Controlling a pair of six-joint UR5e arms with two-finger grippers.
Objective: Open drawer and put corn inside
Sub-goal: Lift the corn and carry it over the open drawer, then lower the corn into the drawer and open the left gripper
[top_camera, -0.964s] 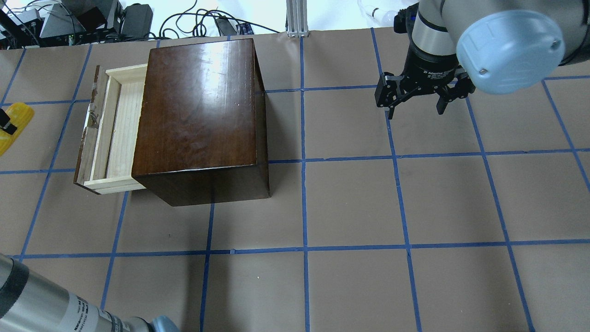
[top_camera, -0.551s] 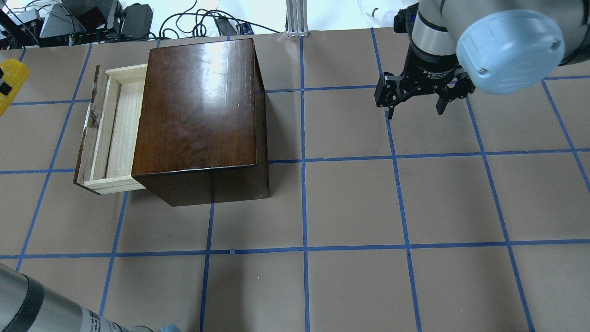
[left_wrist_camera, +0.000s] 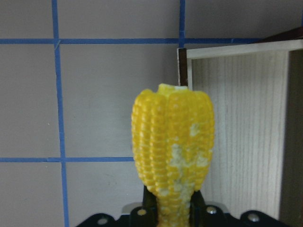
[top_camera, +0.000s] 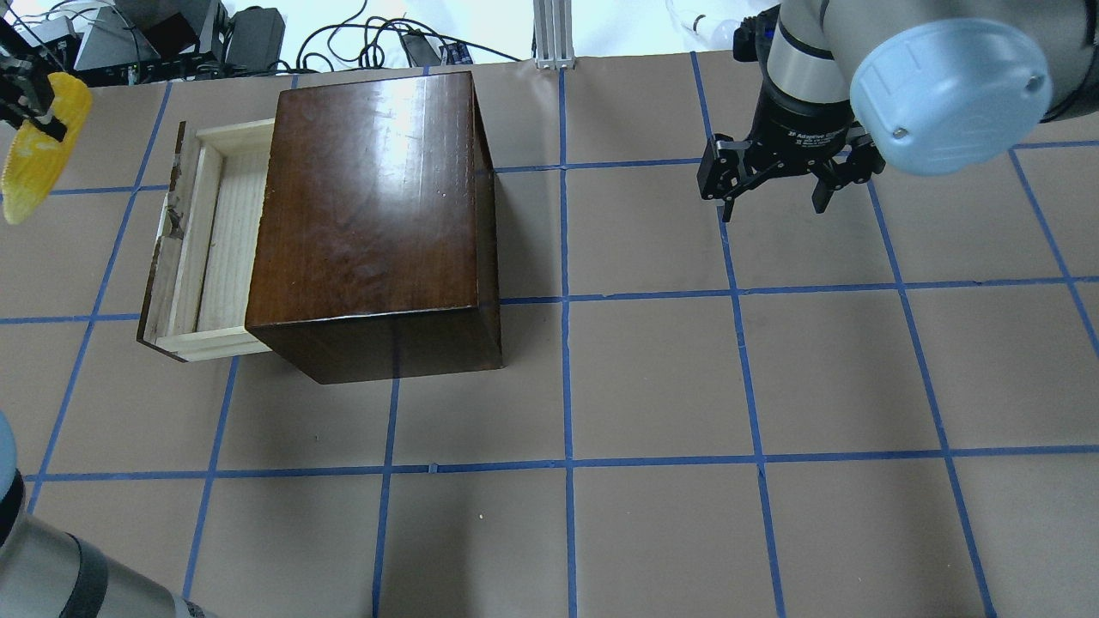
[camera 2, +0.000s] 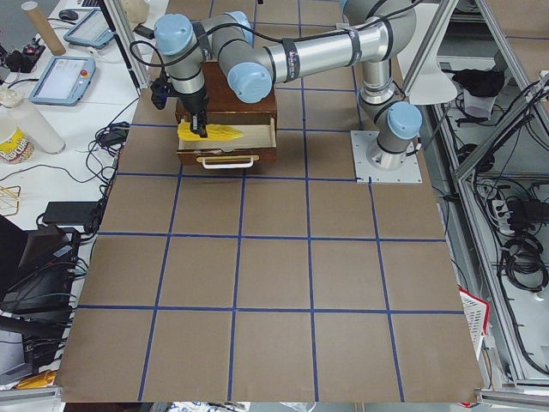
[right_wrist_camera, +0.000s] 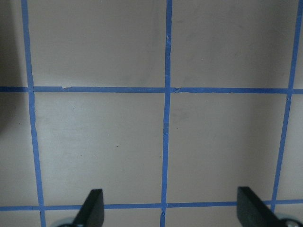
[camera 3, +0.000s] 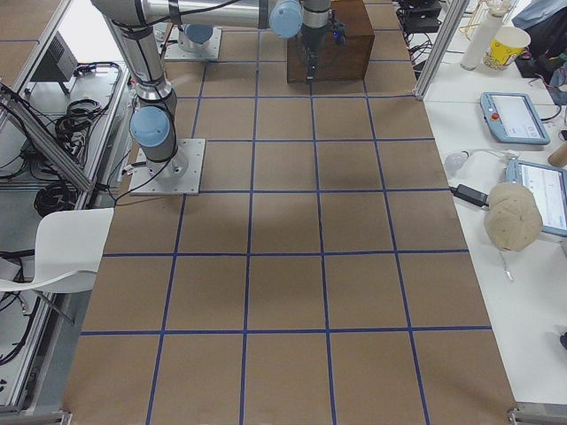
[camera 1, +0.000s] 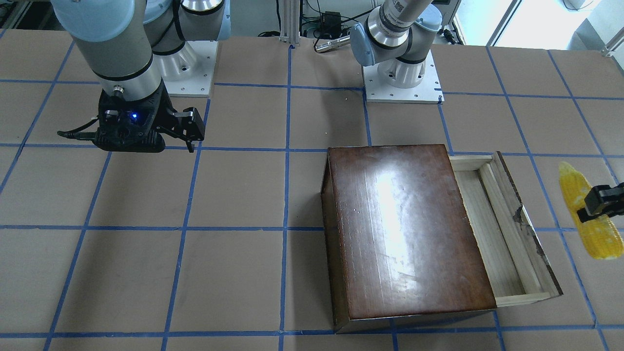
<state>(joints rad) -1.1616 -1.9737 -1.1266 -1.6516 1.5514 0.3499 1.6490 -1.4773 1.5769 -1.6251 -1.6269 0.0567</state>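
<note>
Left end effector [camera 1: 598,204], mostly cut off, pinches the corn [camera 1: 587,229] beside the open drawer [camera 1: 502,214]; right end effector [top_camera: 773,208] gapes empty.

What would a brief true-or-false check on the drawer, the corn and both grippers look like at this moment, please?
1. The drawer is pulled partly out of the box. True.
2. The corn lies inside the drawer. False: the left gripper holds it outside the tray, out past the drawer's front panel.
3. The right gripper is open and holds nothing. True.
4. The drawer holds a second object. False: the part of the tray that shows is bare wood.
5. The right gripper hangs over the box. False: it is over bare table, well apart from the box.
</note>
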